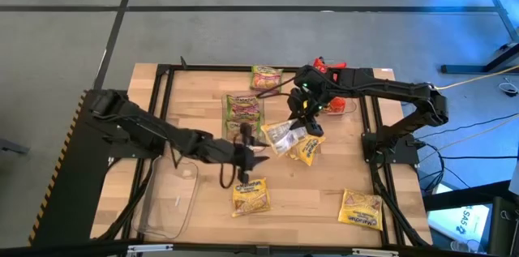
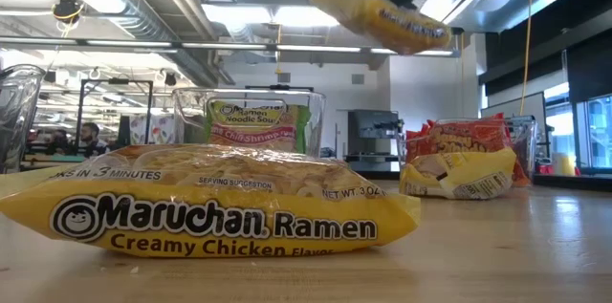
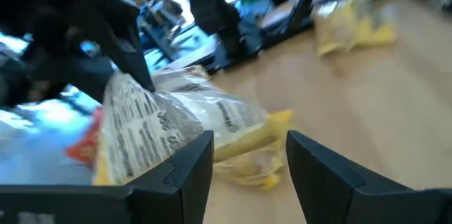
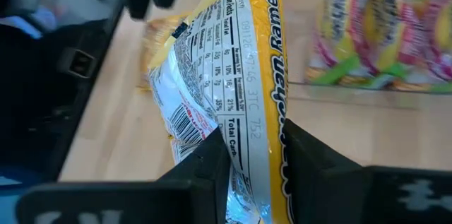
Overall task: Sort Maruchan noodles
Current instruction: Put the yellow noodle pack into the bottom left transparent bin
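My right gripper (image 1: 302, 117) is over the table's middle, shut on a yellow Maruchan packet (image 1: 282, 136) lifted off the table (image 2: 382, 16). My left gripper (image 1: 250, 156) is open just left of that packet and touches nothing; its fingers (image 3: 191, 167) face the packet (image 3: 162, 118). Three more yellow packets lie flat on the table: one below the lifted packet (image 1: 310, 150), one near the front (image 1: 250, 196), one at front right (image 1: 361, 209). Green packets (image 1: 243, 109) lie in a clear bin, and another green one (image 1: 266, 77) is farther back. Red packets (image 2: 459, 139) sit in a bin on the right. My right gripper pinches the yellow packet between its two fingers at one end (image 4: 248, 155), coming from above. The packet's printed back faces the wrist camera. It is lifted clear of the table and hangs tilted below the fingers (image 2: 387, 18).
A clear bin (image 1: 174, 196) stands at the table's front left. The black frame rails (image 1: 375, 139) run along the table's sides. Bare wood lies between the front packets (image 1: 304, 204).
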You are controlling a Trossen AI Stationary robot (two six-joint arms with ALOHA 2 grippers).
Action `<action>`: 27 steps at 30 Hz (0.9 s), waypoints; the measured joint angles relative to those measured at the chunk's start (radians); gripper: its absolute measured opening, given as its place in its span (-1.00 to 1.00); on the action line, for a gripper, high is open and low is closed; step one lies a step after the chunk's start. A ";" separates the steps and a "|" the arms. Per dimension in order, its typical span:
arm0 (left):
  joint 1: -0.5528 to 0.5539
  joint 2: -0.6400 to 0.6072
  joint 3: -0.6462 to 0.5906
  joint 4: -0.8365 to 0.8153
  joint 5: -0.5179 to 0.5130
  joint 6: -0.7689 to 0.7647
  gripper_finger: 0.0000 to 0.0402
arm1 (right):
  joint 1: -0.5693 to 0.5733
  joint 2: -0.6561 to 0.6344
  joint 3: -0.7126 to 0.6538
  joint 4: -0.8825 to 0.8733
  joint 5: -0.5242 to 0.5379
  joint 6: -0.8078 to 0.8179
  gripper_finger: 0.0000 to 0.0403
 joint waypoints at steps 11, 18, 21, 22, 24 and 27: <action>-0.113 0.101 0.188 -0.184 -0.455 -0.053 -0.14 | 0.000 0.000 0.000 0.006 -0.024 0.004 -0.59; -0.195 0.095 0.188 -0.229 -0.645 -0.082 -0.14 | 0.000 0.000 0.000 0.006 -0.024 0.003 -0.59; -0.209 0.094 0.188 -0.288 -0.643 -0.148 -0.14 | 0.000 0.000 0.000 0.011 -0.024 0.003 -0.59; -0.210 0.094 0.188 -0.326 -0.637 -0.194 -0.14 | 0.000 0.000 0.000 0.014 -0.024 0.003 -0.59; -0.209 0.093 0.181 -0.414 -0.634 -0.289 -0.14 | 0.000 0.000 0.000 0.014 -0.024 0.003 -0.59; -0.201 0.069 0.146 -0.487 -0.639 -0.421 -0.14 | 0.000 0.000 0.000 0.015 -0.022 -0.004 -0.59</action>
